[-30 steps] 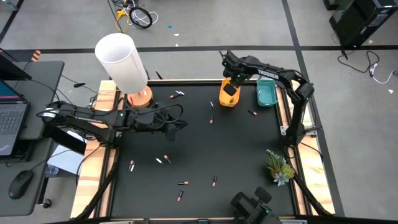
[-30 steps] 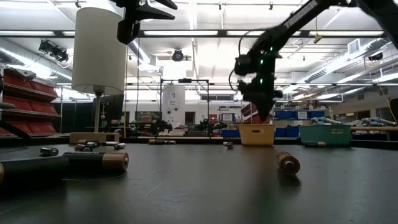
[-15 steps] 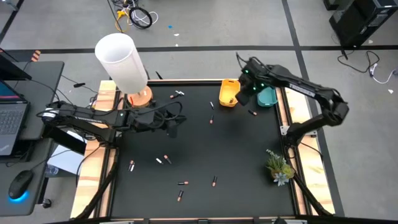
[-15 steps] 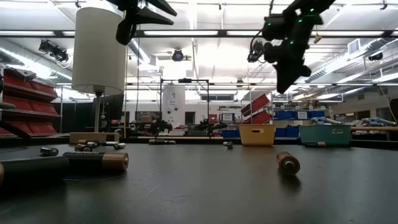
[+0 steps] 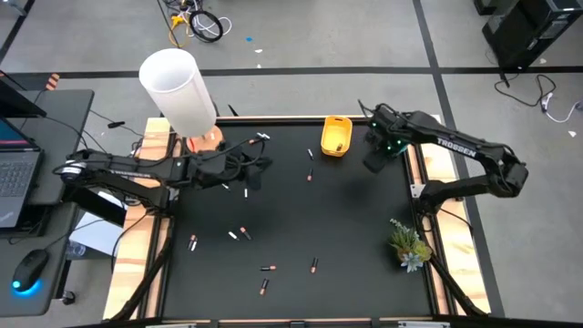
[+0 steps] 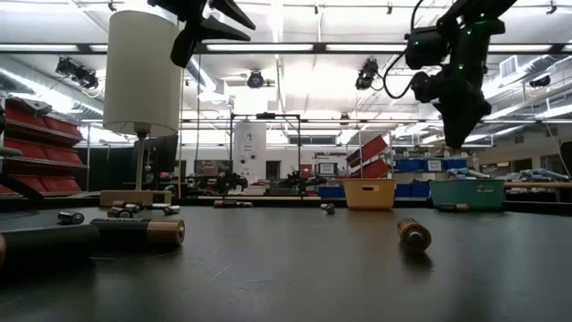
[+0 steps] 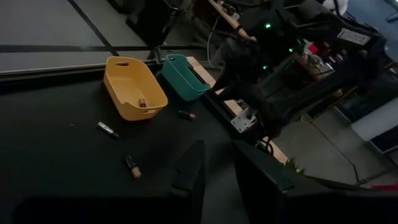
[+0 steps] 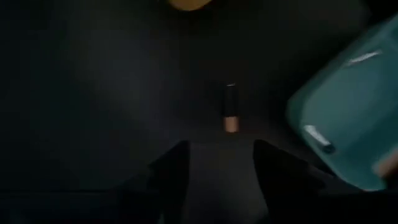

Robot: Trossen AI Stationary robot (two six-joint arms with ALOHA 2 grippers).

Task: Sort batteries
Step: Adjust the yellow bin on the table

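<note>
Several batteries lie on their sides across the black mat [image 5: 346, 228], among them one [image 5: 311, 173] mid-table and a pair [image 5: 239, 234] nearer the front. My right gripper [image 8: 221, 146] hangs open, pointing down, above a single battery [image 8: 231, 107] that lies between the yellow tray [image 5: 335, 135] and the teal tray [image 8: 348, 124]. One battery [image 7: 142, 102] lies in the yellow tray. Left of centre, my left gripper [image 7: 219, 149] is held high and roughly level, its fingers apart with nothing visible between them.
A white lamp [image 5: 178, 87] stands at the far left corner, and a small plant [image 5: 410, 244] sits by the right edge. In the low view, a large battery [image 6: 134, 234] and another [image 6: 414, 234] lie close to the camera. A laptop [image 5: 18, 173] sits on a side desk, off the table.
My right gripper has left its place over the yellow tray and swung toward the table's right edge, rising a little, to a spot beside the teal tray. My left gripper has swung slightly toward the far edge.
</note>
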